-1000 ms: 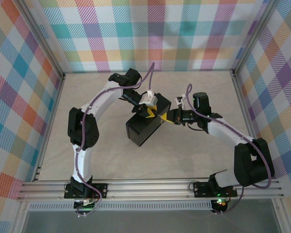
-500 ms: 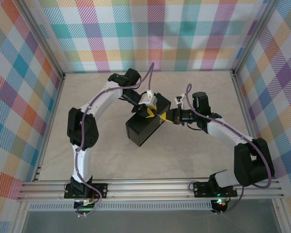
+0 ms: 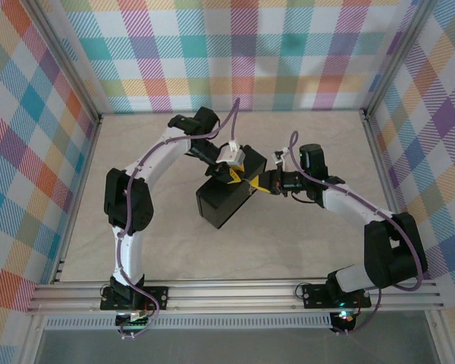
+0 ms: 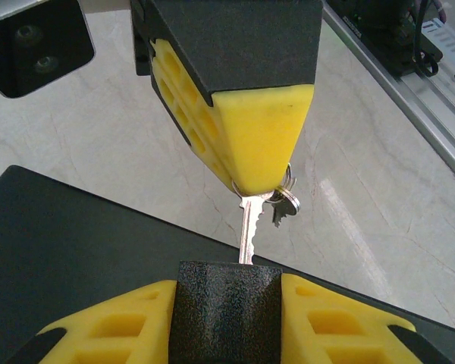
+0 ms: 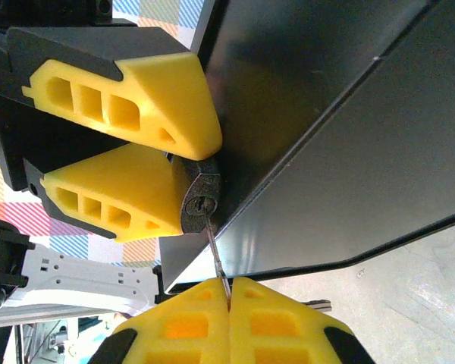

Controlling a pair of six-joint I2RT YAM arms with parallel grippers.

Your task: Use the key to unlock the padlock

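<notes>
Insertion stage, by my reading.

Padlock side: left gripper (image 5: 197, 168) is clamping the small dark blocky padlock with a dark keyway face (image 5: 201, 201) between its yellow fingers. Its jaws are standing part-way apart around the lock body. The lock is sitting right at the edge of the black flat-sided box (image 5: 349, 114), above the pale marbled table (image 4: 364, 212).

Key side: right gripper (image 5: 229, 292) is pinching the thin pale metal key (image 4: 247, 227) by its head, jaws pressed together on it. A second small key on the same ring (image 4: 286, 203) is dangling beside the fingertip.

The blade is pointing into the keyway with its tip touching the slot. The right wrist view is showing most of the blade outside the lock. I cannot tell how deep the tip is sitting.

Risks from here:
- The blade is looking slightly angled to the slot. Pushing off-axis could wedge or bend the thin metal.
- The pinch is covering little of the key, so turning force could make it slip or twist between the pads.
- The lock could pivot in the left fingers under the push, taking the slot off line or nudging the box.
- The spare key could catch on the lock body during the turn.
</notes>
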